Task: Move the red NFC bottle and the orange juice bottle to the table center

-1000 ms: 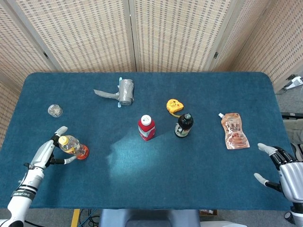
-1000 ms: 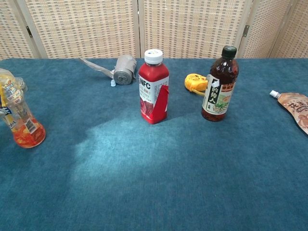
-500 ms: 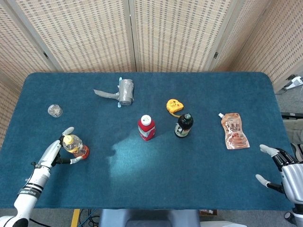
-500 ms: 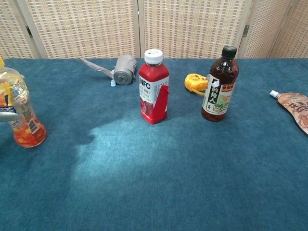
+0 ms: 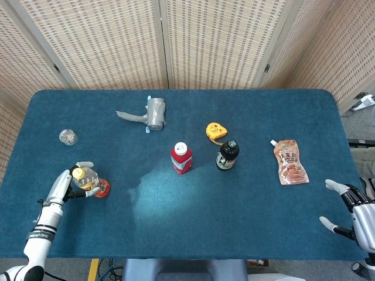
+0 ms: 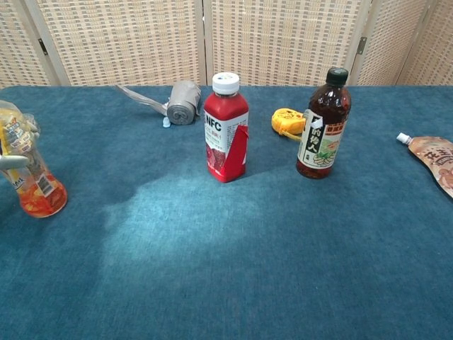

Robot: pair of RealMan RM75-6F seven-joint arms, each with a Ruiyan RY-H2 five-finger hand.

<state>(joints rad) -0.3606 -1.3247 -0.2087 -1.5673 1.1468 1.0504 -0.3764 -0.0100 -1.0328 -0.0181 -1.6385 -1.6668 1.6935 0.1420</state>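
Head view shows the orange juice bottle (image 5: 89,180) standing near the left edge of the table (image 5: 187,228), well apart from the middle. The left hand (image 5: 65,184) is wrapped around it, fingers curled onto its upper body just under the yellow cap, so it looks held. In the chest view the same bottle (image 6: 28,170) sits at the far left of the frame with a finger (image 6: 10,161) across its label; it leans slightly.

The red juice bottle (image 5: 181,158) with the white cap stands upright close to the table centre, just beside a dark tea bottle (image 5: 227,155). It is free of either hand. The right hand (image 5: 356,211) hovers off the right edge, fingers spread and holding nothing.

The orange bottle is clear thin plastic, and only the lower part looks filled. It should be fairly light but bottom-weighted, and the wall may flex if squeezed hard. The smooth label could slip, so a grip around the middle of the body would likely be steadier than one near the cap. The red bottle (image 6: 226,129) looks full, so heavier and stiffer. Its squarish waist is probably the best place to take hold.
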